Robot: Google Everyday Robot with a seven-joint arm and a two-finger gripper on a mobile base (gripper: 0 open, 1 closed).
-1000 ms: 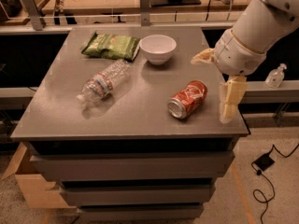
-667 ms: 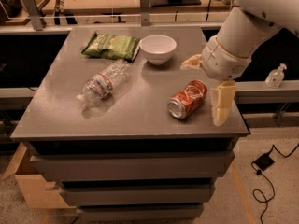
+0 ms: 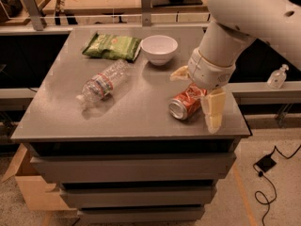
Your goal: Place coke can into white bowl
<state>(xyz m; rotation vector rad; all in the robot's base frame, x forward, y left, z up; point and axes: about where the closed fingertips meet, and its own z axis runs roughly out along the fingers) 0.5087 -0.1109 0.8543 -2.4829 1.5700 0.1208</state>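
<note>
The coke can [image 3: 181, 108] lies on its side near the front right of the grey table [image 3: 136, 117], its silver end facing front-left. The white bowl [image 3: 159, 48] stands upright and empty at the back middle, well apart from the can. My gripper [image 3: 194, 100] is open over the can's far end. One cream finger [image 3: 178, 73] is behind the can and the other [image 3: 213, 112] hangs at its right, near the table's front right corner. The white arm hides the can's rear part.
A clear plastic bottle with a red label [image 3: 101, 83] lies left of centre. A green snack bag [image 3: 112, 46] lies left of the bowl. A small bottle [image 3: 277, 76] stands on a ledge to the right. A cardboard box [image 3: 28, 187] and a cable [image 3: 265, 164] are on the floor.
The arm has moved left and lower, bringing the open fingers from the can's right side to straddle the can. The can, bowl, bottle and bag have not moved.
</note>
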